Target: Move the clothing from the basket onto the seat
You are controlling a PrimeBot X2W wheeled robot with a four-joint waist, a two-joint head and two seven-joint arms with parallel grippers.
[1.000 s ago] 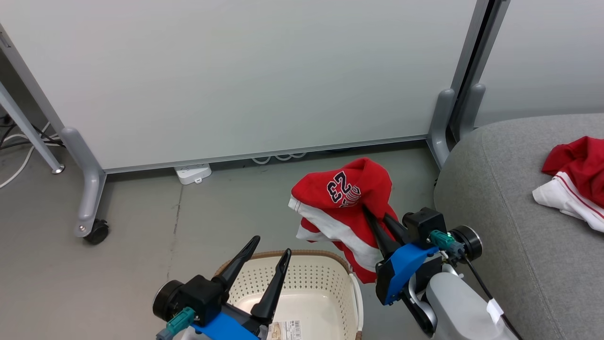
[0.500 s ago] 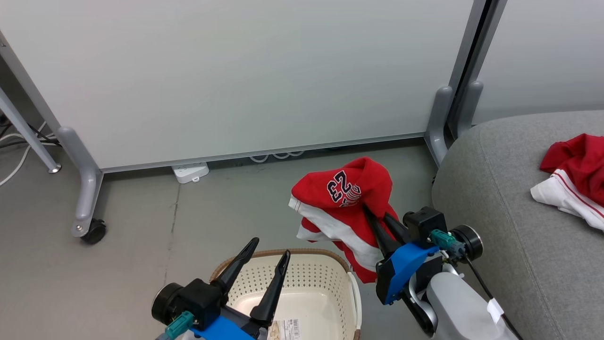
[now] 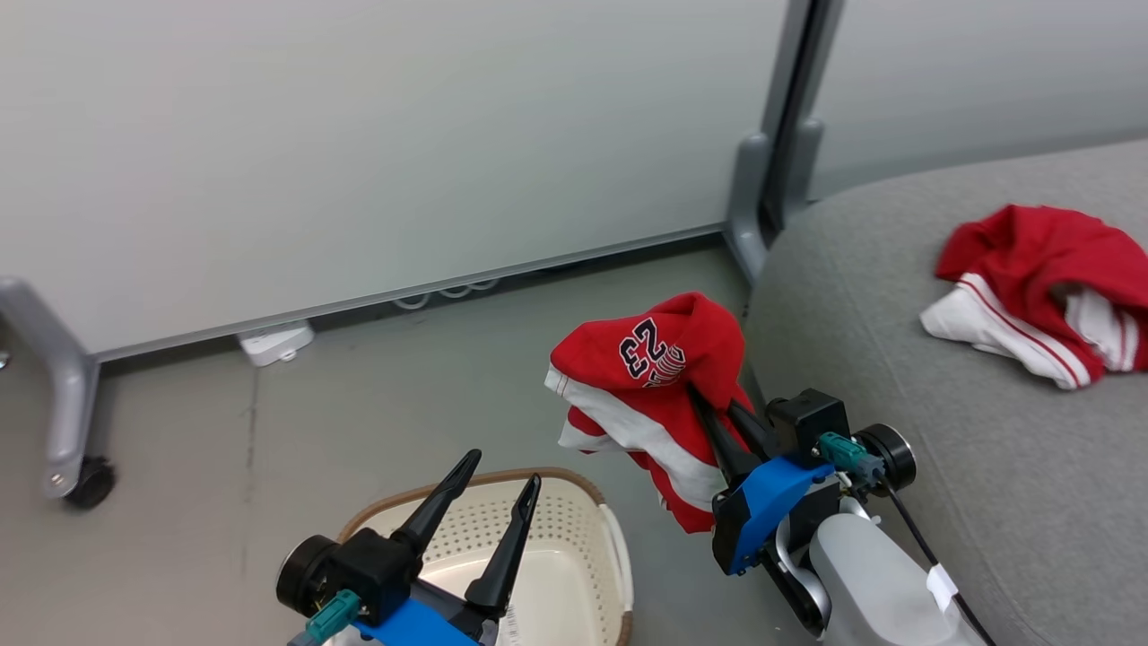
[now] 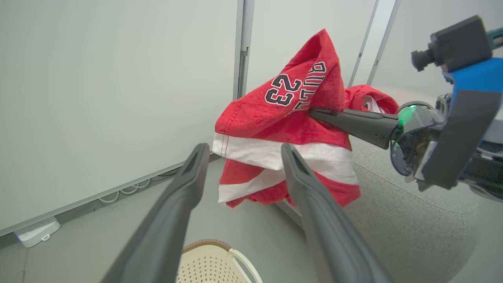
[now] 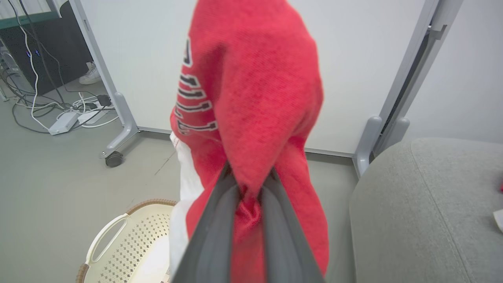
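Note:
My right gripper (image 3: 708,402) is shut on a red garment (image 3: 650,386) with white stripes and a dark "23". The same garment (image 4: 287,129) (image 5: 251,118) hangs in the air between the basket and the seat, draped over the fingers. A second red and white garment (image 3: 1040,287) lies on the grey seat (image 3: 897,359) at the right. The cream perforated basket (image 3: 574,529) with a brown rim stands on the floor at the bottom, under my left gripper (image 3: 502,471), which is open and holds nothing. In the right wrist view the basket (image 5: 133,243) sits at lower left and the seat (image 5: 424,196) at right.
A white partition (image 3: 359,152) on grey wheeled legs (image 3: 63,422) stands behind, with a post (image 3: 762,179) close to the seat's corner. A white power strip (image 3: 273,343) lies at its foot. Cables and a person's shoe (image 5: 88,74) show beyond the partition's left end.
The whole head picture has shifted left, so the camera has turned right toward the seat. The right gripper still holds the garment the same way; the left gripper stays open.

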